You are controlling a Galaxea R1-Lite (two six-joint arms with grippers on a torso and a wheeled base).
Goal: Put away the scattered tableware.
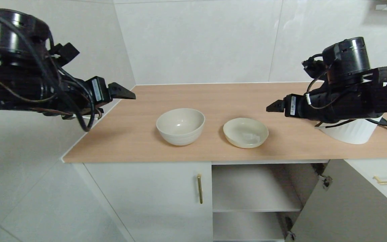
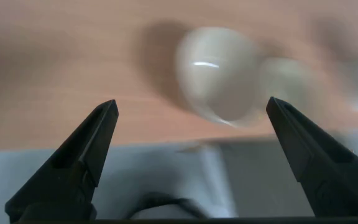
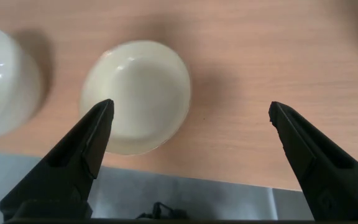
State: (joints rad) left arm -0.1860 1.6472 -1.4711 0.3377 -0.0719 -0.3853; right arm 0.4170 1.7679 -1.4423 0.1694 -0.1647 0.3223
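While two grippers (image 2: 191,109) (image 3: 191,109) gape, two cream bowls (image 1: 180,126) (image 1: 245,132) sit apart.

The countertop (image 1: 233,97) looks like pale wood or wood-grain laminate, smooth and matt. Near its front edge, the deep bowl (image 1: 180,126) seems to be glazed ceramic, off-white and glossy, with a bright glint inside. The shallow bowl (image 1: 245,132) beside it has a cream, glassy sheen. At the right edge, a white ribbed container (image 1: 348,134) looks matt. The left gripper (image 2: 191,102) and right gripper (image 3: 191,106) have matt black, plastic-looking fingers. The cabinet door (image 1: 146,198) is smooth matt white, its handle (image 1: 199,189) brassy metal.
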